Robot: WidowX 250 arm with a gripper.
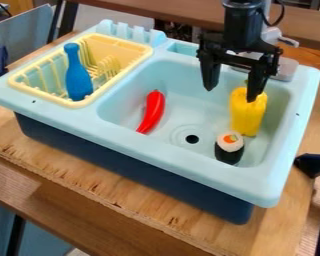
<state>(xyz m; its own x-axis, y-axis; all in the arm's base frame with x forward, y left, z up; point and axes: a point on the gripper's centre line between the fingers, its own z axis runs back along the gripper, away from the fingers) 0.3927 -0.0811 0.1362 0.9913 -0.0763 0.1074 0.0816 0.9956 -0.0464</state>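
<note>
We hold our black arm [243, 22] at the far right, its gripper [231, 94] pointing down, the two fingers [211, 75] spread well apart.

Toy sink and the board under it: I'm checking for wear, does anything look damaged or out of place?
The wooden board looks worn: its front edge, below the sink, is rough and seems chipped. Nothing looks spilled or broken around the red chili, yellow pepper and sushi roll.

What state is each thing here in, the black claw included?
Gripper: open, above the basin.
Yellow pepper: upright.
Red chili: lying down.
Sushi roll: standing on end.
Blue bottle: in the rack, neck up.
Rack: holding the blue bottle.
Drain hole: uncovered.
Basin: no water visible.
</note>
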